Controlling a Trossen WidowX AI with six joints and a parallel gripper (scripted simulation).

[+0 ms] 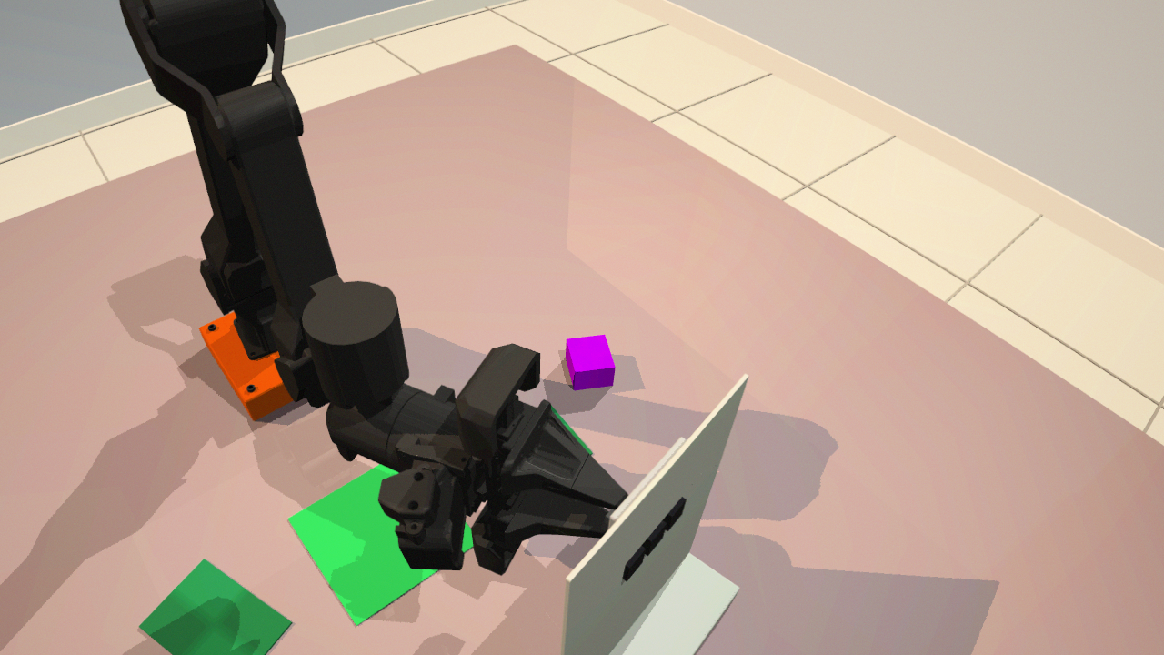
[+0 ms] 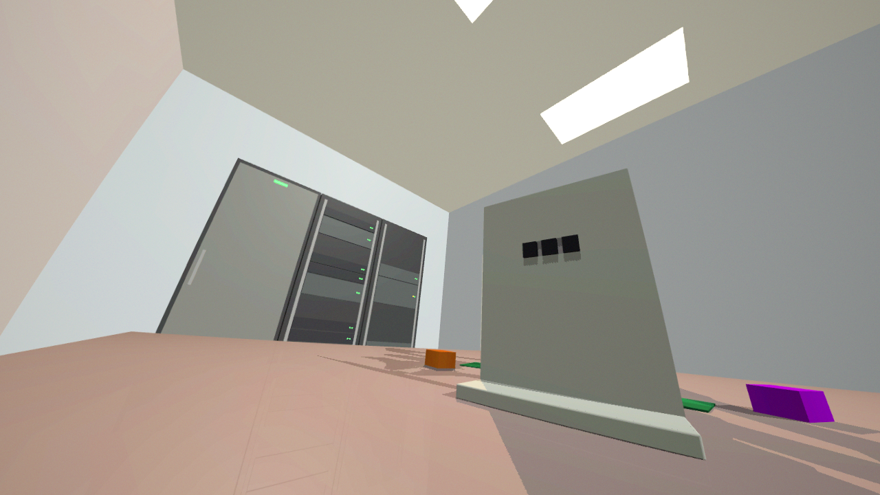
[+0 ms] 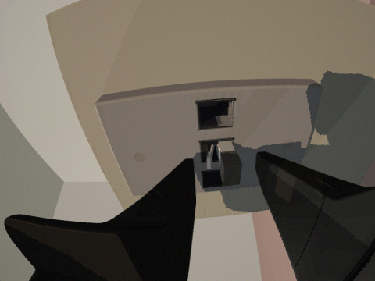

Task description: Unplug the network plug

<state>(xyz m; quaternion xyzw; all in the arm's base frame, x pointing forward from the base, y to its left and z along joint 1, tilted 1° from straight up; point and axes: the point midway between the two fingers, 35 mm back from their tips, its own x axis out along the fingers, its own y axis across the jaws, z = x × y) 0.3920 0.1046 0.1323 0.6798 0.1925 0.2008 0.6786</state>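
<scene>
Plug (image 3: 218, 165) sits locked in the middle socket of the panel (image 3: 156, 58). Your gripper (image 3: 225, 183) straddles it, part-open, grasping nothing. Tab press, pull-out and placement on the green square (image 1: 341, 546) all remain.

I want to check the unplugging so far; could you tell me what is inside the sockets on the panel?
In the wrist view, the upper socket looks empty and dark; the next holds the plug, between the open gripper fingers. The lower socket, partly visible, looks empty too.

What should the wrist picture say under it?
Open gripper lined up on the plug in the panel.
</scene>
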